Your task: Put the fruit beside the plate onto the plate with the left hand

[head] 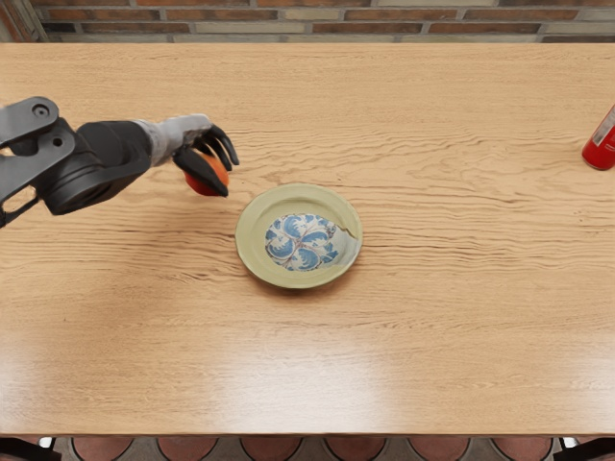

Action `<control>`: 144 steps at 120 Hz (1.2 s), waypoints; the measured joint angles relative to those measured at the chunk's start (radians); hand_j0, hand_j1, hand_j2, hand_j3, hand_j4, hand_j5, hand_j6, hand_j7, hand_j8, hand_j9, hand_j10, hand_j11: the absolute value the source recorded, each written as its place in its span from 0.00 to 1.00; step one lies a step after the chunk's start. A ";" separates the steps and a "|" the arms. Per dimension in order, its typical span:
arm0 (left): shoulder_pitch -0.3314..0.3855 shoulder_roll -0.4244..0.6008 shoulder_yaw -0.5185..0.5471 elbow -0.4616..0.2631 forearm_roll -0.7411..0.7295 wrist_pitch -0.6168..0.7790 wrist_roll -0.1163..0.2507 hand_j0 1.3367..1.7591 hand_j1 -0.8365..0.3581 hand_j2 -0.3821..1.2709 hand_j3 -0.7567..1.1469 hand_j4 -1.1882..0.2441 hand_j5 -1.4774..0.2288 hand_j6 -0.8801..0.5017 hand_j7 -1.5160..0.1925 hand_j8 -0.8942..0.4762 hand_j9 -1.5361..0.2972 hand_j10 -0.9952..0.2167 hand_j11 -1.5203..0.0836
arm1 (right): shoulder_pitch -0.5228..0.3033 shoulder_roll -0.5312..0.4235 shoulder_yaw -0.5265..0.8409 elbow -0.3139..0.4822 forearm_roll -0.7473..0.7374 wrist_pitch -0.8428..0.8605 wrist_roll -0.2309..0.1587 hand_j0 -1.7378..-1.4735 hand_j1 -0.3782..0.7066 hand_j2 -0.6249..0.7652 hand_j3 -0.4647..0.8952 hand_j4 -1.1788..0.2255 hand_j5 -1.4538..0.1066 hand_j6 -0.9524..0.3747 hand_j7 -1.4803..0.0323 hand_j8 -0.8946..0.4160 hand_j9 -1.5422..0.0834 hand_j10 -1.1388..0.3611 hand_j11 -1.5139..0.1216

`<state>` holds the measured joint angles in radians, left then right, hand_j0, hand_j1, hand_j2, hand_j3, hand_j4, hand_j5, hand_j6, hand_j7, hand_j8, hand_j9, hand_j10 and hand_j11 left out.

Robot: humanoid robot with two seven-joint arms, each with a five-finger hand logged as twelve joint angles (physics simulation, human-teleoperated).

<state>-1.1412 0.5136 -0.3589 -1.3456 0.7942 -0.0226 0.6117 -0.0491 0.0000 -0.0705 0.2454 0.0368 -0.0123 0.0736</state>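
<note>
Left hand (pixel 199 149) reaching in from the counter's (pixel 432 327) left edge, dark fingers (pixel 224 144) clamped around a round orange fruit (pixel 204 183), fruit just off the left rim of the blue-patterned plate (pixel 252 252) at the counter's middle, not on it, red can (pixel 600 142) at the right edge

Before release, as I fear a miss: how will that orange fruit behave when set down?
Round and smooth, the fruit likely rolls if released off-centre. The rimmed plate may stop it. Seems firm in the left robot hand.
</note>
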 joint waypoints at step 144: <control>0.092 0.193 -0.325 -0.002 -0.634 -0.566 -0.001 0.76 0.95 0.24 0.40 0.80 0.83 0.61 0.85 0.63 0.81 0.79 0.91 | 0.000 0.000 0.000 0.000 0.000 0.000 0.000 0.30 0.04 0.45 0.34 0.83 0.92 0.71 0.97 0.67 0.94 0.75 0.92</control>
<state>-1.0492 0.7067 -0.6840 -1.3479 0.1605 -0.5883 0.6109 -0.0491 0.0000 -0.0705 0.2452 0.0368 -0.0123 0.0736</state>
